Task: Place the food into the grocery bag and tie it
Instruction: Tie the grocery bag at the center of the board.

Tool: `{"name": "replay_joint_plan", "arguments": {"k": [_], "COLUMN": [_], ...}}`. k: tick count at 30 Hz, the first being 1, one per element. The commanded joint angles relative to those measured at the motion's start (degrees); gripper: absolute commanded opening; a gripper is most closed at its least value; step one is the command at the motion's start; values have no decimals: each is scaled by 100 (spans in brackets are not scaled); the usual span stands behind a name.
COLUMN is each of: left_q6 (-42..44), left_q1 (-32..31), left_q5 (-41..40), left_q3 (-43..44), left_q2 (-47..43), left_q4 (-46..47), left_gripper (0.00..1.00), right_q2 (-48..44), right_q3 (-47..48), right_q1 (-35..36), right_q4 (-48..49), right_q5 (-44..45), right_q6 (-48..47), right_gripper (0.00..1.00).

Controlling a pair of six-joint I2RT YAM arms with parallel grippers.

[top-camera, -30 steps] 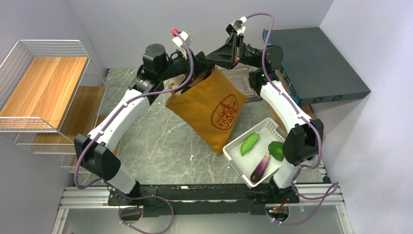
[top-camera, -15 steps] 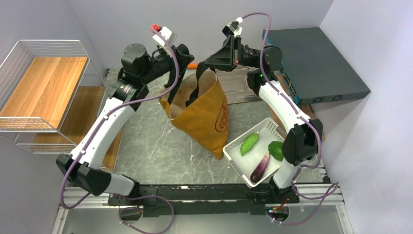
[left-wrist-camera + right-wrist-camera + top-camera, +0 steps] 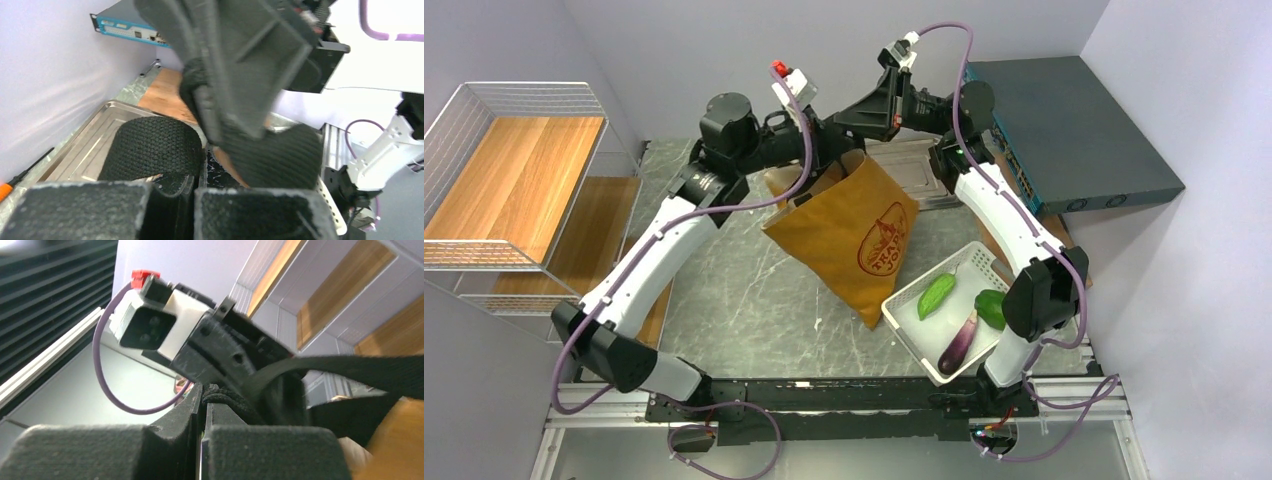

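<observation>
Pincers both clamped on webbing. Left pincer (image 3: 195,182) has its pads together on a loop of black strap (image 3: 150,145). Right pincer (image 3: 202,410) is likewise closed on strap, nose to nose with the left, both directly above the grocery bag (image 3: 849,235).

Bag hangs tilted from the straps, mouth drawn narrow, lower corner down near the bench (image 3: 754,300). Contents hidden. No bread, root or packets visible outside the bag, so loading is judged done.

Beside the bag's lower corner, a white basket (image 3: 909,340) holds an eggplant (image 3: 957,343) and two green vegetables (image 3: 936,295); cannot tell whether these belong inside.

Tying judged under way: straps gathered, no finished knot visible. Left to do: cinch, release.
</observation>
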Motion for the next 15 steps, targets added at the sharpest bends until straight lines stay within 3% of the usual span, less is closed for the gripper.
{"name": "replay_joint_plan", "arguments": {"k": [1,10,15], "left_q6": [-195,-1050,-1508], "left_q1": [-231,-299,-421], "left_q5": [879,1794,1810], "left_q3": [96,90,74], "left_q2": [-630,-517,-355], "left_q4": [10,787,1356], "left_gripper": [0,0,0], "right_q2": [-457,-599,-646], "right_q3": [458,469,562], "right_q1": [36,38,34], "right_q4": [-461,-1127,-1464], "right_q5": [909,1066,1102], "right_q6": [-777,-1258,-1473], "right_gripper": [0,0,0]}}
